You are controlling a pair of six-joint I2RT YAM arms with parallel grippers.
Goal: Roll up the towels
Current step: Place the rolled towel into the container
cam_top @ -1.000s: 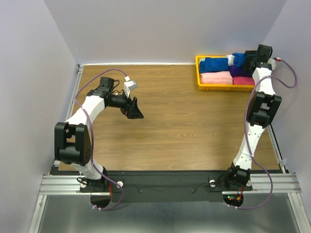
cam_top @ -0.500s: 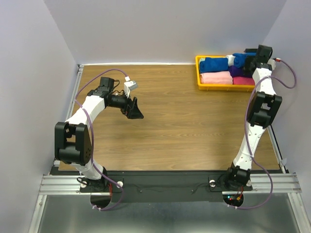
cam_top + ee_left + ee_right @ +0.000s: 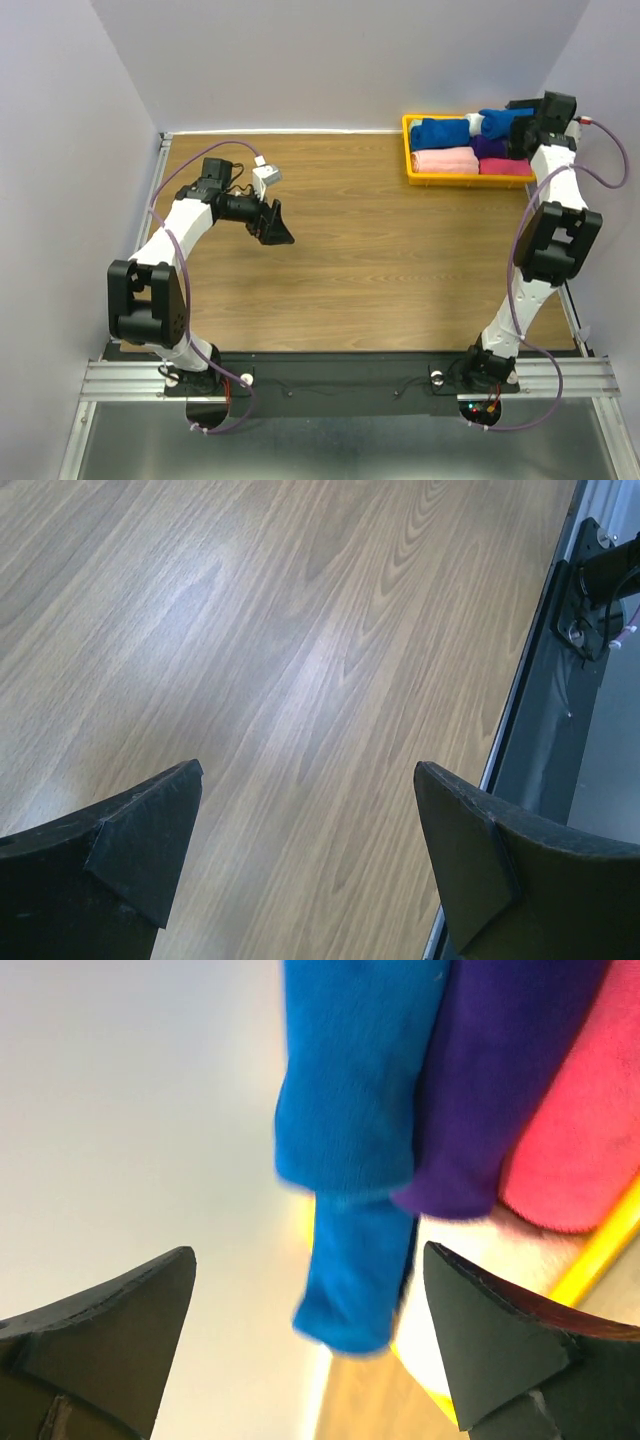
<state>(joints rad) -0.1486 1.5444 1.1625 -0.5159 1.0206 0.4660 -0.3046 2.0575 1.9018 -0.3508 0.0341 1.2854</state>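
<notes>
The right pincer point(image 3: 308, 1252) now gapes empty, lifting back from the two blue towels point(image 3: 440, 132) lying rolled in the yellow tray point(image 3: 407, 150), and the left pincer point(image 3: 276, 226) hangs open over the table point(image 3: 380, 250), so the rolling looks done.

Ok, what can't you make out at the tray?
Top view: right gripper covers the right end of the yellow tray, hiding part of the right blue towel.
Right wrist view: blurred; top edge cuts off the right blue towel, purple towel and pink towel; one blue piece or two, unclear.
Left wrist view: only table, no tray.
</notes>
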